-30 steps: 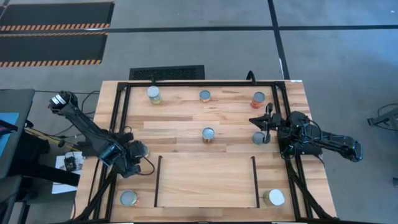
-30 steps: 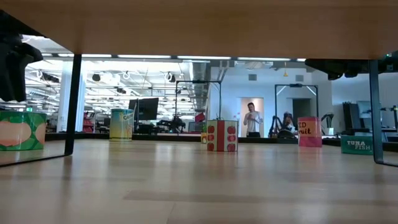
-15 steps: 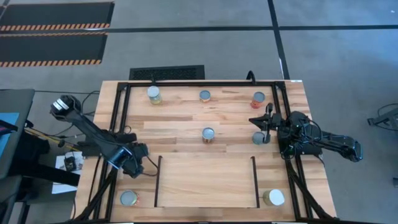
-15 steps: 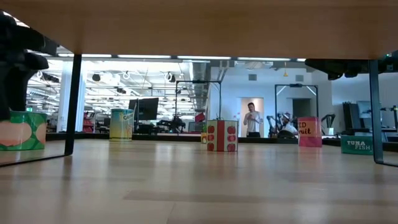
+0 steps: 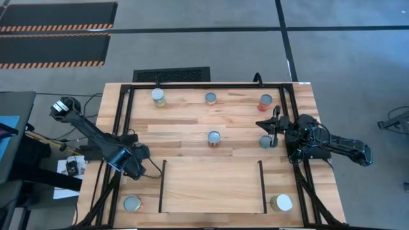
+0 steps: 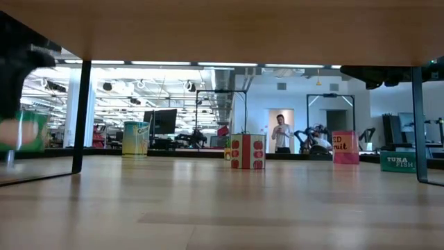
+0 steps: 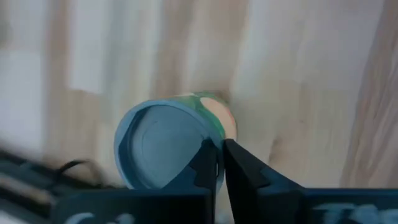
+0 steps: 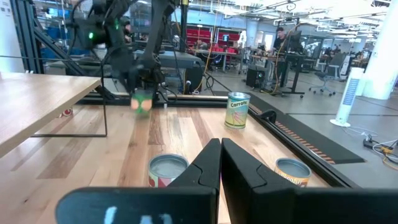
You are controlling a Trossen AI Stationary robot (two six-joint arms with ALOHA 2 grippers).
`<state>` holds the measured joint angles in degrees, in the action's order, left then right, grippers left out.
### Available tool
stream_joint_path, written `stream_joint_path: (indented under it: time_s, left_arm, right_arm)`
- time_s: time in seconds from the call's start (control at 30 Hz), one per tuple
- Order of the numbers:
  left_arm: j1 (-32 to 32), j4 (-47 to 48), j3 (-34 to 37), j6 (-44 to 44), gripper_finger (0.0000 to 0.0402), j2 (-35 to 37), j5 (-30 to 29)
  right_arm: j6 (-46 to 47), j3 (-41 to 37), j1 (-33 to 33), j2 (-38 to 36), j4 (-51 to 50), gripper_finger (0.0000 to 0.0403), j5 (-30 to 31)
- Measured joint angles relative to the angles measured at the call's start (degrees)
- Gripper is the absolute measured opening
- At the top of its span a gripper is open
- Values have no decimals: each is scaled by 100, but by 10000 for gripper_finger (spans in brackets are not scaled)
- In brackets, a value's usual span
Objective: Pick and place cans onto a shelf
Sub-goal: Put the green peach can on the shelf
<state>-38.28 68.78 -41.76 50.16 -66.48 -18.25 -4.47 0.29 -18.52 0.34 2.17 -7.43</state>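
My left gripper (image 5: 135,165) stands at the table's left side, just left of the shelf (image 5: 211,186), a light-wood panel between two black rails. It is shut on a can (image 7: 165,143) with a silver top and a green and peach label; this can shows blurred in the low view (image 6: 21,132). Other cans stand upright on their bases: three along the far edge (image 5: 210,98), one mid-table (image 5: 214,138), two at the near corners (image 5: 132,203). My right gripper (image 5: 267,125) waits shut at the right, level, beside a can (image 5: 266,142). My left gripper pinches the can's top rim (image 7: 214,142) between its two fingers, which come steeply from above. The can is tilted, its top face toward the wrist and its label side showing beyond. It looks raised off the table, though blur keeps me from being sure.
A black tubular frame (image 5: 124,121) runs round the table's edges. The shelf's wood panel fills the top of the low view (image 6: 222,28), with its thin black legs (image 6: 82,118) at either side. Beyond the table lies an open lab room with a person standing far off.
My left gripper has shifted a little and closed on the green-labelled can. The can stood still on the table before; now it has tipped, left its spot and shows blurred.
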Motion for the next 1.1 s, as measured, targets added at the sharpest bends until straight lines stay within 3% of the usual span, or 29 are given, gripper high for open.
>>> stream_joint_path:
  time_s: [0.13, 0.23, 0.33, 0.43, 0.57, 0.73, 0.87, 1.1]
  left_arm:
    - [68, 682, -688, 149, 2, 635, -570]
    - [147, 857, -1353, -112, 1, 1019, -1370]
    - [279, 730, -2066, -768, 1, 1228, -2155]
    - [539, 172, -2640, -1864, 0, 1163, -2356]
    - [968, -899, -3120, -3508, 0, 713, -1934]
    - [1306, -1944, -3548, -4949, 0, -175, -886]
    - [1357, -2075, -3907, -5452, 0, -991, -194]
    - [1344, -1632, -4580, -5689, 0, -2206, 265]
  right_arm:
    - [0, 1, 2, 2, -1, 38, -1]
    - [0, 1, 2, 1, -1, 38, -1]
    - [0, -1, 0, 2, 0, 38, 0]
    - [0, -1, 0, 1, 0, 38, -1]
    - [0, 1, 1, 1, 0, 38, -1]
    - [0, -1, 0, 1, -1, 38, 0]
    - [0, 1, 0, 0, 1, 38, -1]
    - [0, 0, 2, 0, 1, 38, -1]
